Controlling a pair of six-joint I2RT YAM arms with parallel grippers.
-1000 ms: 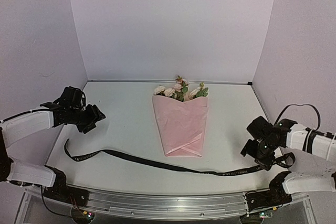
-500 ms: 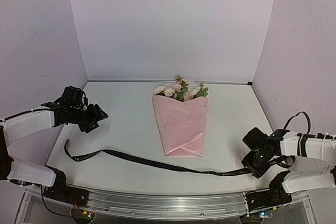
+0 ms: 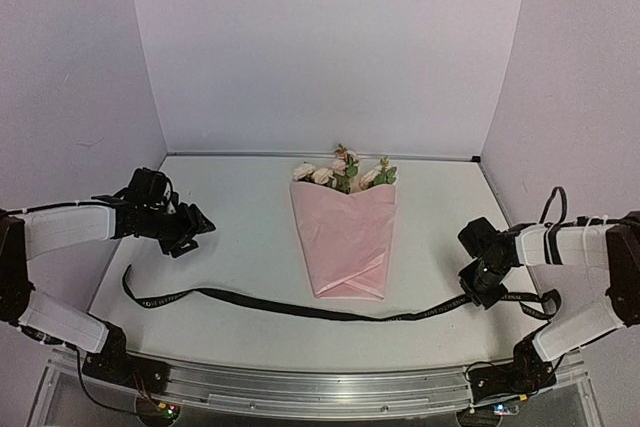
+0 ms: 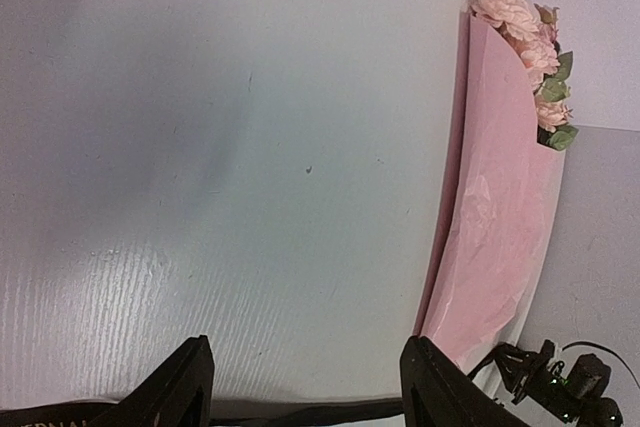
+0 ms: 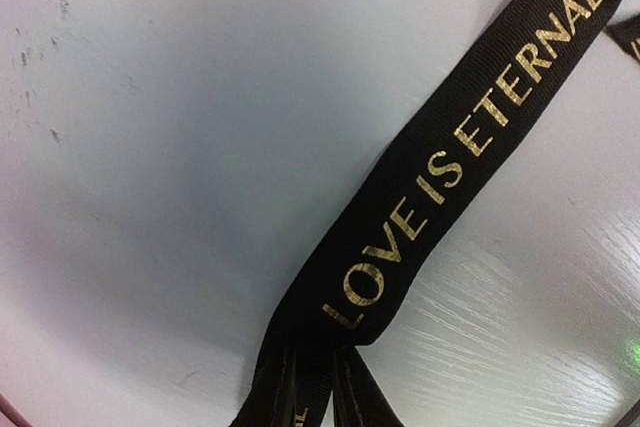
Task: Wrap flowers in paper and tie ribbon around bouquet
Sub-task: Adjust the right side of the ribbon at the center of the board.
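Ribbon [image 3: 300,309] is laid on the table [image 3: 240,257] just in front of the bouquet [image 3: 345,242]. Its right end is pinched and lifted by the right gripper [image 3: 478,292], which is clamped on it right of the bouquet's base. The left gripper [image 3: 200,225] is held open and empty, well left of the bouquet. Flowers [image 3: 345,175] are seen at the bouquet's far end.

The ribbon [image 3: 300,311] lies before the bouquet [image 3: 345,242] on the table [image 3: 240,247].
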